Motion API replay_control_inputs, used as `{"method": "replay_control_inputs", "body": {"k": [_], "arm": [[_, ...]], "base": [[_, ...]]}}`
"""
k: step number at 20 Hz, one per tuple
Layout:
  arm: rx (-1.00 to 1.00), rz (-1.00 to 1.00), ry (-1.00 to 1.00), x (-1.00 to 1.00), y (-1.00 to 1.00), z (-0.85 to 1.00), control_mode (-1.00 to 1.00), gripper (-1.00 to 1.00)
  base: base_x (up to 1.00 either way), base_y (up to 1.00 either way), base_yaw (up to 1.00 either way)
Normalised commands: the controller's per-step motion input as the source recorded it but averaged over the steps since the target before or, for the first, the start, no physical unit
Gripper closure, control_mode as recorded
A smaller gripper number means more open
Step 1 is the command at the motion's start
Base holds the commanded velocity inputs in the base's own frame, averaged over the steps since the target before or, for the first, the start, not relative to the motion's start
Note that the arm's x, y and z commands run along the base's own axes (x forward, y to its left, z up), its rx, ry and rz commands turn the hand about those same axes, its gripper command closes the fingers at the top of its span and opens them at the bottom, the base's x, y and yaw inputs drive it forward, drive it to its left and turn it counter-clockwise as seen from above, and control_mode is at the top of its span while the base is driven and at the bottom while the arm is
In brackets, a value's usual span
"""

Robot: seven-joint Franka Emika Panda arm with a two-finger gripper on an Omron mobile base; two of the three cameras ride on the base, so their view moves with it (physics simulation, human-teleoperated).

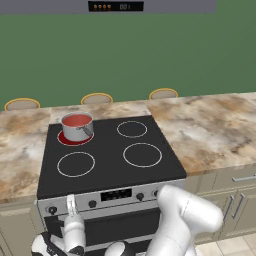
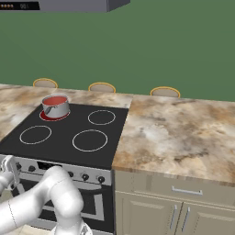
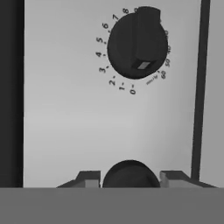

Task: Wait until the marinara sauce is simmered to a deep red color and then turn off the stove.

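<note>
The marinara sauce (image 1: 76,120) (image 2: 55,100) is a smooth red disc in a small steel saucepan (image 1: 78,131) (image 2: 57,109) on the back-left burner, whose ring glows red. The stove (image 1: 110,167) (image 2: 69,121) has a black glass top and a silver front panel with black knobs. My gripper (image 1: 71,204) (image 2: 9,167) is low at the left end of that panel. In the hand view the gripper (image 3: 130,178) has its fingertips (image 3: 89,178) close on either side of a black knob (image 3: 130,173). A second knob (image 3: 136,43) with a numbered dial lies further up.
Marbled counter (image 1: 210,130) (image 2: 174,133) runs on both sides of the stove, with cabinet drawers (image 2: 183,190) beneath at the right. Three round stool tops (image 1: 97,98) line the counter's far edge. A grey hood with a display (image 1: 116,6) hangs above.
</note>
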Motion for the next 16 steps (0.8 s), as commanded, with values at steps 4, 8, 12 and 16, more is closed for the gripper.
{"method": "replay_control_inputs", "body": {"k": [4,8,12,16], "arm": [[0.23,-0.05,0.23,0.00,0.02,0.00,-1.00,1.00],[0.27,-0.02,0.15,0.00,0.00,-0.04,-1.00,1.00],[0.34,-0.05,0.03,-0.01,0.00,-0.21,-1.00,1.00],[0.37,-0.07,0.00,-0.03,0.00,-0.24,-1.00,1.00]], "base": [[0.00,0.00,0.00],[0.00,0.00,0.00],[0.00,0.00,0.00],[0.00,0.00,0.00]]}}
